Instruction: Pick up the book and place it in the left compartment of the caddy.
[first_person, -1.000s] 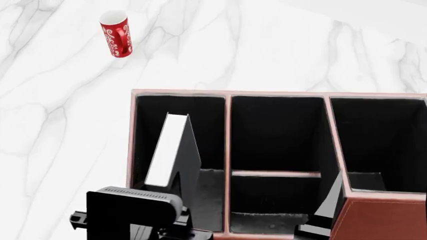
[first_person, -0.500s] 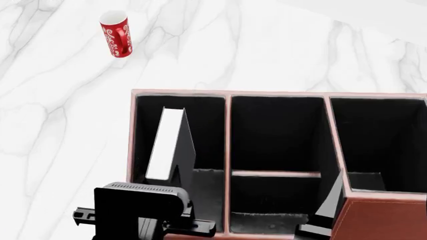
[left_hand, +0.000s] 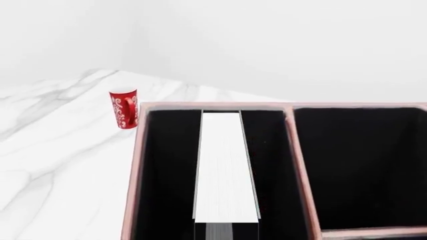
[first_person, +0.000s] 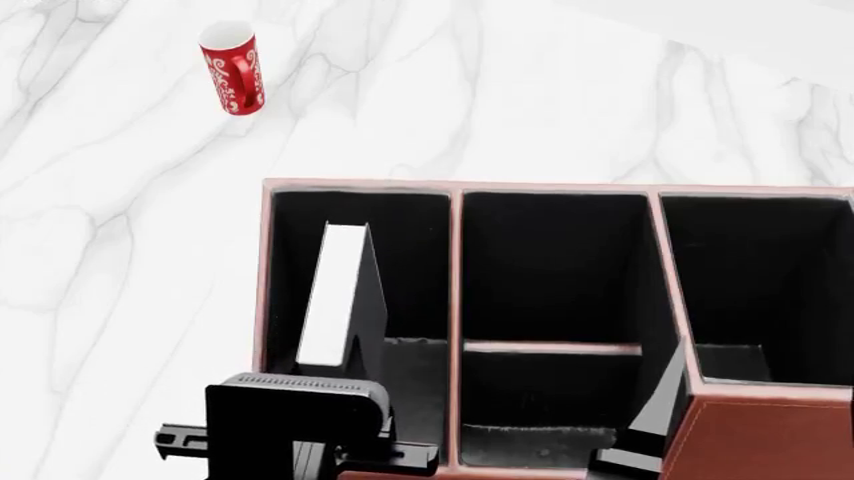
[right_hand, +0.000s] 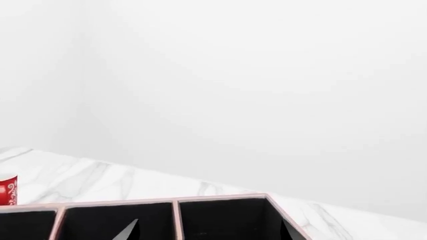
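Three bays visible in the head view inside the caddy (first_person: 747, 440), reddish-brown with pale pink rims, resting on the white marbled surface (first_person: 120, 250). Partway into the left compartment (first_person: 416, 235), the book (first_person: 331, 296), white page edges up, leaning slightly, lower end hidden behind the left pincer (first_person: 300, 455). Placed on edge, apparently so as to slide down between the bay's walls rather than jam flat across the rim. Cannot tell from here how wide the left pincer stands or whether it grips the book; only its black housing showing. Right pincer (first_person: 654, 420) poking up near the middle bay, parked aside, open. Red mug (first_person: 232, 68) well apart, far off on the surface. From the left wrist view, the book (left_hand: 225, 167) running straight down the middle of the left compartment (left_hand: 167, 165), clear of both side walls, fingers out of sight. From the right wrist view, the caddy's far rim (right_hand: 220, 198) and dark bays, a sliver of mug (right_hand: 7, 191), the table beyond and the right pincer's two black fingertips set apart. Judged nearly complete: lowering the book further, release and withdrawal remaining.
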